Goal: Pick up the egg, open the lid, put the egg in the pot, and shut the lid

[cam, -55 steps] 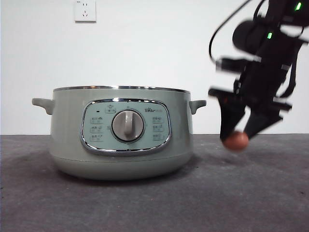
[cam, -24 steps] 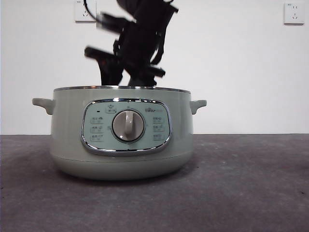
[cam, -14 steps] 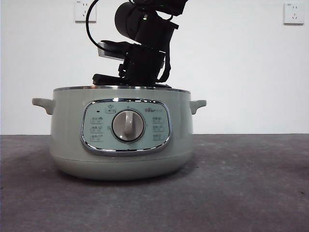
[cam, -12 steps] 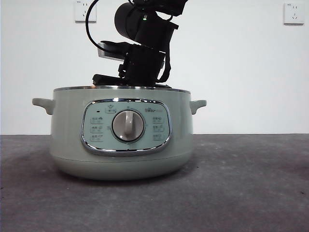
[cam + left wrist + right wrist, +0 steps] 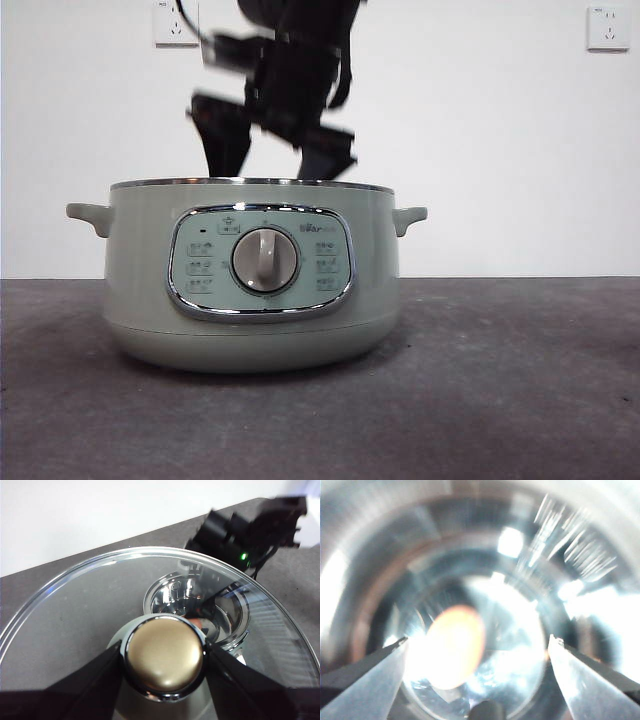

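the right hand (image 5: 477, 680) hangs over the open mouth of the pot (image 5: 250, 290), its 2 jaws spread wide with nothing between them; the front view shows it as a blurred dark shape just above the steel rim. below it the egg (image 5: 454, 647) lies loose on the shiny inner floor of the pot, apart from both jaws. the left hand (image 5: 162, 675) is closed on the knob (image 5: 164, 655) of the lid (image 5: 70, 615), holding it up off the pot.

the lid looks stiff, fairly heavy and breakable, glass in a slick steel rim, so the knob is the only sound place to hold it; it will likely need to come down level to seat on the rim. the egg is light, smooth and fragile, and may roll on the polished metal.

the counter (image 5: 500, 380) is dark grey and matt, with a plain white wall behind carrying 2 sockets (image 5: 176, 22).
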